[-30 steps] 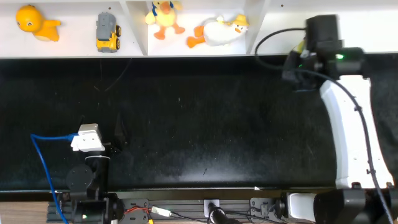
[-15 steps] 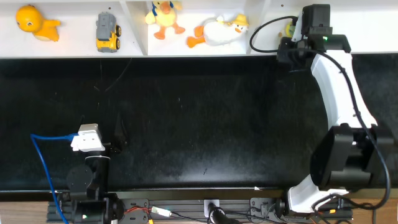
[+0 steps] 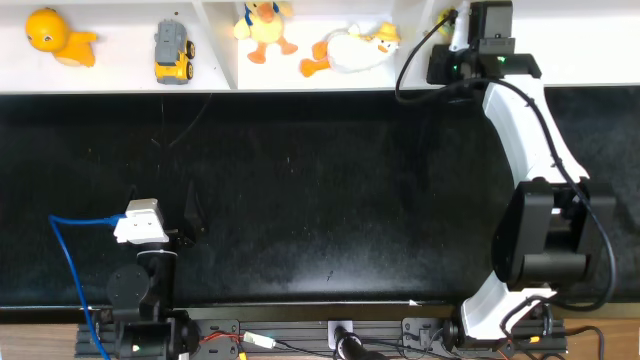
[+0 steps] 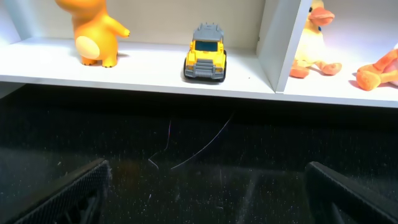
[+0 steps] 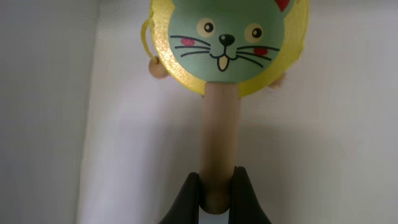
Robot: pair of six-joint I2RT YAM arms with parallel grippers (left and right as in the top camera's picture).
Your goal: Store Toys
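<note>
1. Right gripper (image 5: 216, 190): closed on the lower end of a wooden handle (image 5: 217, 130), one finger pressed to each side.
2. Cat-face drum toy (image 5: 225, 40): green painted face, yellow rim, a small bead (image 5: 160, 70) hung at its side. It is held within the white shelf compartment (image 5: 348, 155) at the right end of the shelf row. Whether it rests on the compartment floor cannot be told.
3. Handling, as judged: light, stiff, wooden. The round smooth handle is likely to swivel between the fingers. The head is the heavier end and lies far from the grip, so tilt is to be expected. The bead is loose and may swing. Hold is best taken on the handle, nearer the head for steadiness; the painted face is better avoided.
4. Neighbouring compartment: a yellow plush duck (image 3: 265, 30) and a white plush duck (image 3: 352, 50) are stored there.
5. Further along: a yellow truck (image 3: 173, 52) and an orange dinosaur-like figure are stored.
6. Black table mat (image 3: 320, 200): spread in front of the shelf.
7. Left gripper (image 4: 206, 171): fingers spread wide, nothing held, low over the mat and facing the truck.
</note>
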